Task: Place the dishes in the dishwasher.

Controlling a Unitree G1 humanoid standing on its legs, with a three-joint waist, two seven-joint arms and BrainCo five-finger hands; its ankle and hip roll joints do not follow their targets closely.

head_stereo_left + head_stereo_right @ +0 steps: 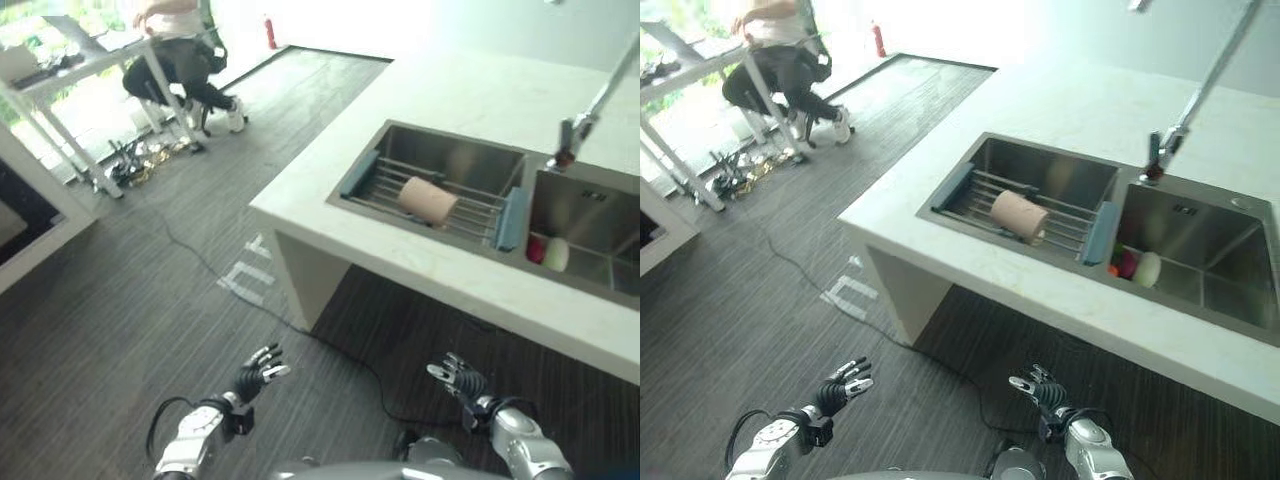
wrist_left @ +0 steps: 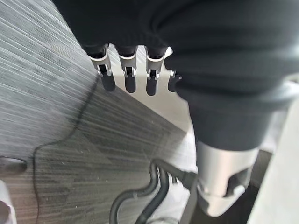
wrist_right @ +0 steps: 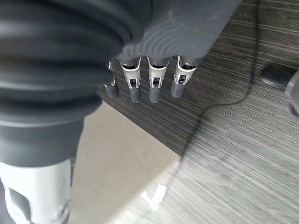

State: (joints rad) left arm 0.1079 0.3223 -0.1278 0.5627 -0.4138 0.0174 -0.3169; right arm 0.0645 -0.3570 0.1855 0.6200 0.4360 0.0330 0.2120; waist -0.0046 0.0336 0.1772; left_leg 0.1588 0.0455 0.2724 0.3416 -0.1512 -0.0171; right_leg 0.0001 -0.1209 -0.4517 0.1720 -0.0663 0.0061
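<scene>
A beige cup (image 1: pixel 428 199) lies on its side on a wire rack (image 1: pixel 470 215) across the left basin of a steel double sink (image 1: pixel 440 150). In the right basin sit a pale rounded object (image 1: pixel 556 254) and a red item (image 1: pixel 536 248). My left hand (image 1: pixel 257 376) hangs low over the floor at the lower left, fingers relaxed and holding nothing. Low at the lower right is my right hand (image 1: pixel 459 381), also empty with fingers relaxed. Both hands are well short of the counter and the sink.
The white counter (image 1: pixel 330 170) juts out with an open gap beneath it. A tall faucet (image 1: pixel 590 110) rises behind the sink. A person (image 1: pixel 175 45) sits at a white table (image 1: pixel 60 75) at the far left, with dark wood-look floor (image 1: pixel 120 310) between.
</scene>
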